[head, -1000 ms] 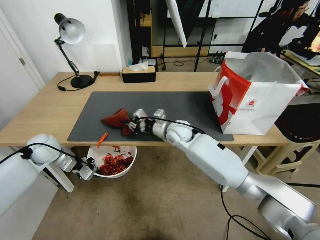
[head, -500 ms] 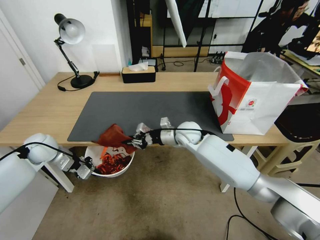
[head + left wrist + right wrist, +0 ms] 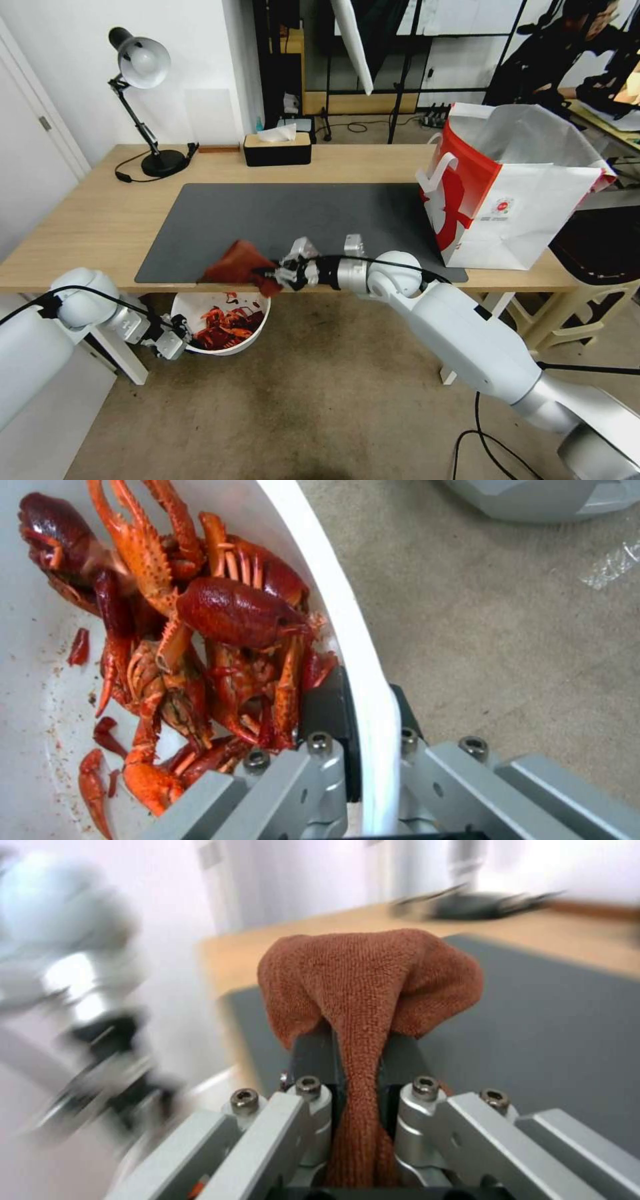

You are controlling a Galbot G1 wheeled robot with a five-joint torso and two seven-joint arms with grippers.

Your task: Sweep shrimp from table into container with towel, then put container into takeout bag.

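Observation:
The round white container [image 3: 185, 312] hangs below the table's [image 3: 93, 220] front edge, and my left gripper [image 3: 175, 339] is shut on its rim [image 3: 373, 730], one finger inside and one outside. Red-orange shrimp [image 3: 223, 323] [image 3: 220, 645] lie piled in it. My right gripper [image 3: 283, 272] is shut on the rust-brown towel [image 3: 239, 267] [image 3: 370, 990], which hangs at the front edge of the dark grey mat [image 3: 293, 213], just above the container. The white and red takeout bag [image 3: 513, 193] stands open on the table's right end.
A black tissue box [image 3: 277, 148] and a desk lamp [image 3: 143, 107] stand along the table's far edge. A beige stool [image 3: 593, 293] sits to the right of the table. The floor below is bare brownish-grey concrete.
My right gripper swept the towel forward over the mat's front edge, then drew back slightly to the right. The loose shrimp at the edge dropped into the container. The left arm held still.

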